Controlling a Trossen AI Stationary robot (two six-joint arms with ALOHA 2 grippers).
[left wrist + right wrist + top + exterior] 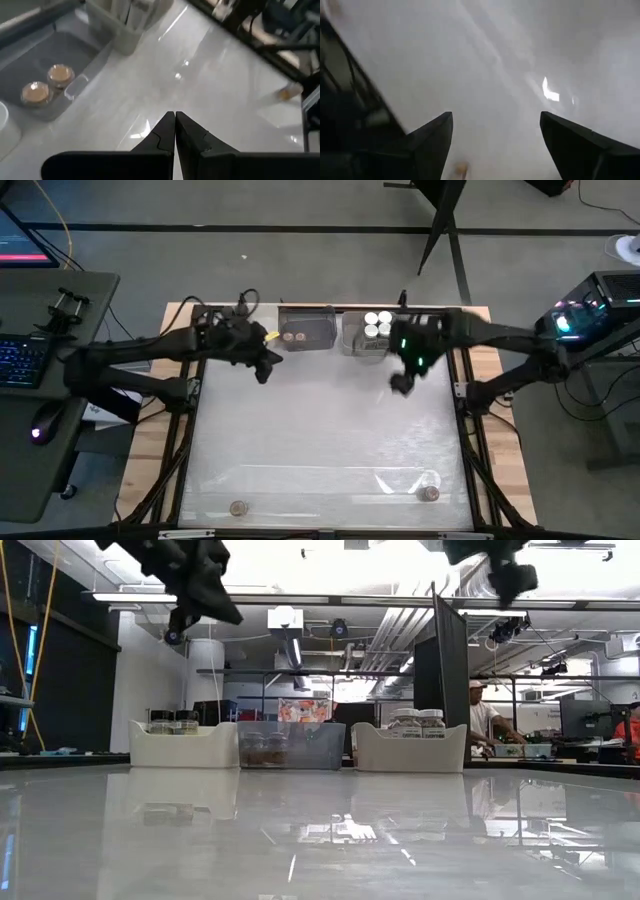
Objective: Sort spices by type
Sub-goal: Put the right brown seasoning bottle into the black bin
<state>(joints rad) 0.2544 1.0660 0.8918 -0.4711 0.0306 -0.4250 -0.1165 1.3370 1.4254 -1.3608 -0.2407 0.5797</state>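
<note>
Two cork-capped jars stand loose near the table's near edge, one at the left (238, 508) and one at the right (428, 493). Along the far edge are three bins. A white bin (185, 745) holds dark-capped jars, a clear bin (307, 330) holds two cork-capped jars (60, 74), and a white bin (368, 333) holds white-capped jars (418, 718). My left gripper (262, 370) hangs shut in the air in front of the clear bin. My right gripper (402, 383) hangs open in the air in front of the white-capped bin. The open fingers show in the right wrist view, with a cork-capped jar (461, 170) below them.
The glossy white table top (320, 430) stretches between the bins and the two loose jars. A clear plastic sheet edge (400, 478) lies near the right jar. Metal frame rails (185, 440) run along both sides. A person (485, 715) works in the room beyond the table.
</note>
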